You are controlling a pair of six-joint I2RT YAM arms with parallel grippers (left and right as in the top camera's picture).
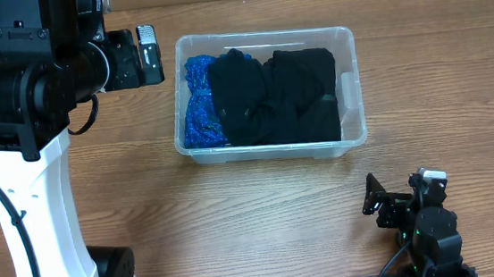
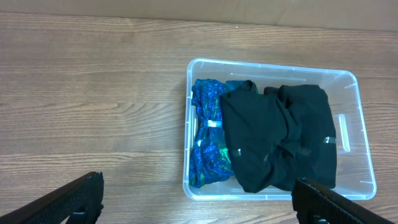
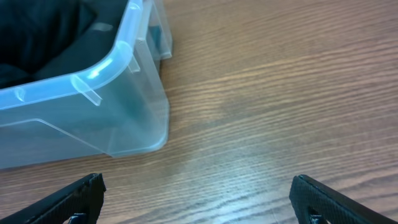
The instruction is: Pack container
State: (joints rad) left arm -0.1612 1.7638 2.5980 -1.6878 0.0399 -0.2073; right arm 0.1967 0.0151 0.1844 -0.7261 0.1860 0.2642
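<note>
The container (image 1: 355, 138) is a clear plastic bin on the wooden table, at the middle back. It holds a blue patterned cloth (image 1: 197, 102) at its left end and black garments (image 1: 275, 96) across the rest. The left wrist view shows the container (image 2: 357, 93) with the blue cloth (image 2: 208, 140) and black garments (image 2: 280, 140) from above. My left gripper (image 2: 198, 202) is open and empty, raised high to the left of the container (image 1: 148, 53). My right gripper (image 3: 198, 199) is open and empty, low near the front edge (image 1: 394, 199), by the container's corner (image 3: 140, 106).
The left arm's white forearm link is at the front left. Bare wooden tabletop (image 1: 263, 218) lies between the container and the front edge. A lighter wall strip runs along the table's far edge (image 2: 199, 12).
</note>
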